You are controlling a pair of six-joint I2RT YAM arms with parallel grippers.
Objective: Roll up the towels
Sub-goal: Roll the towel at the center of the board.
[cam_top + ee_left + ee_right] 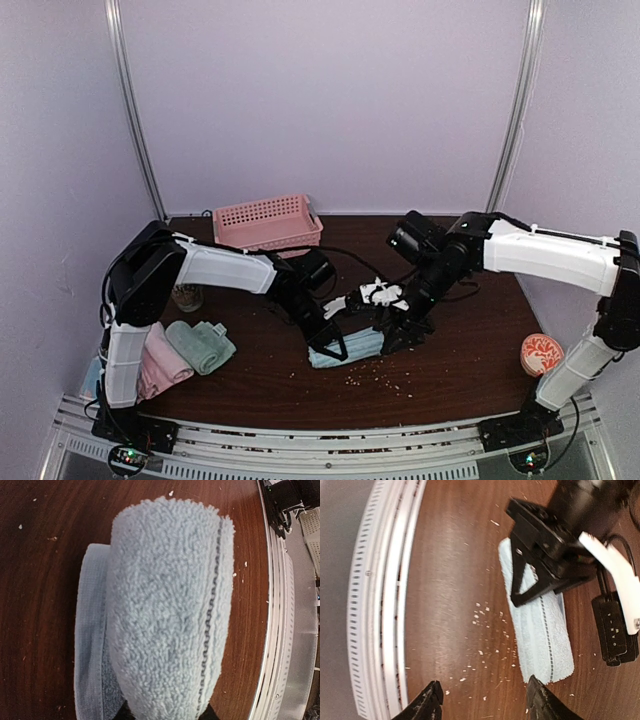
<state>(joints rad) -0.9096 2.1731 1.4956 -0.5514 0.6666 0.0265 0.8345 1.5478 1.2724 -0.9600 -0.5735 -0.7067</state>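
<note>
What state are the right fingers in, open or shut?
Open: the right fingers stand apart over the table; the light blue towel lies just ahead, not between them.

dark wood table [470, 350] — towels [200, 345], pink basket [267, 222], crumbs [385, 378]

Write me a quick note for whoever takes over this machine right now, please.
Left fingers: shut on one end of the blue towel, mid-table.
Right fingers: open, empty, beside that towel.
Done: green towel looks rolled and lies by the left arm's base; pink towel lies beside it, partly hidden.
Left: finish rolling the blue one, then check the pink.
</note>
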